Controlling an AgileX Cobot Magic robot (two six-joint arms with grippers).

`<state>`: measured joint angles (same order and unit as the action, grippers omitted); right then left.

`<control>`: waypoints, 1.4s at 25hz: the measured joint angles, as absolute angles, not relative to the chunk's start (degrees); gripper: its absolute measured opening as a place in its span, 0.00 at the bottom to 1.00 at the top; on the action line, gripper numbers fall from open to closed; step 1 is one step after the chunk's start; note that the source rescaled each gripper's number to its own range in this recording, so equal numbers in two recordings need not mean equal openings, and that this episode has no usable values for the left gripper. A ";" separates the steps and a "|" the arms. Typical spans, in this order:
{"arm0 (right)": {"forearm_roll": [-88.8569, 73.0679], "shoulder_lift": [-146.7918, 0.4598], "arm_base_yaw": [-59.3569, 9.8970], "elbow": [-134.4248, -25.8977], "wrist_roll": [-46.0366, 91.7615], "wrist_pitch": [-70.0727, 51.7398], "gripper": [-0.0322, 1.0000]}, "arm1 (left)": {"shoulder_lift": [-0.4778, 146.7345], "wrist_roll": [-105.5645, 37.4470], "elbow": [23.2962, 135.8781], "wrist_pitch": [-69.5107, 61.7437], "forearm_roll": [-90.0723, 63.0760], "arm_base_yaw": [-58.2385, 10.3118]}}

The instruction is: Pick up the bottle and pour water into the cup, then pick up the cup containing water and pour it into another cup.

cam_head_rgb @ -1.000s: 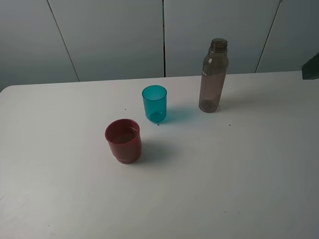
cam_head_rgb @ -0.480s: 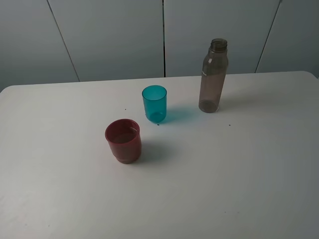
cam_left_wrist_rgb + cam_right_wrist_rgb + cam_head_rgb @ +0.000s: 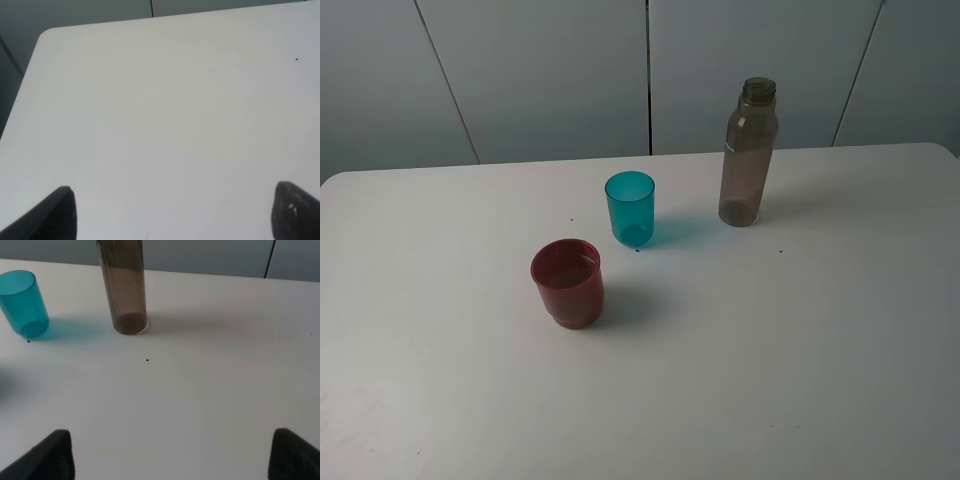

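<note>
Bottle (image 3: 749, 154) upright on table (image 3: 800, 330), both grippers pulled back, left gripper (image 3: 172, 212) and right gripper (image 3: 170, 452) spread apart, holding nothing

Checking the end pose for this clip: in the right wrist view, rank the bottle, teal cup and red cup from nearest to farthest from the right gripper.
1. bottle, ahead of the right gripper.
2. teal cup, beyond the bottle's side.
3. red cup, outside that view; farthest, judging by the overhead view.

Bare table (image 3: 800, 340) surrounds bottle (image 3: 748, 155) and cups.
</note>
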<state>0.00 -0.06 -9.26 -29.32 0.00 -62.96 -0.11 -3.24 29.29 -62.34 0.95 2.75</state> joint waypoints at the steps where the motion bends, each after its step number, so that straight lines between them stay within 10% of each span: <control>1: 0.00 -0.06 -9.14 -29.32 0.00 -62.96 0.50 | -0.11 -3.24 29.29 -62.34 0.95 2.75; 35: -0.57 0.06 -0.29 -29.32 0.00 -62.84 0.50 | -0.11 -3.24 29.29 -62.34 0.95 2.75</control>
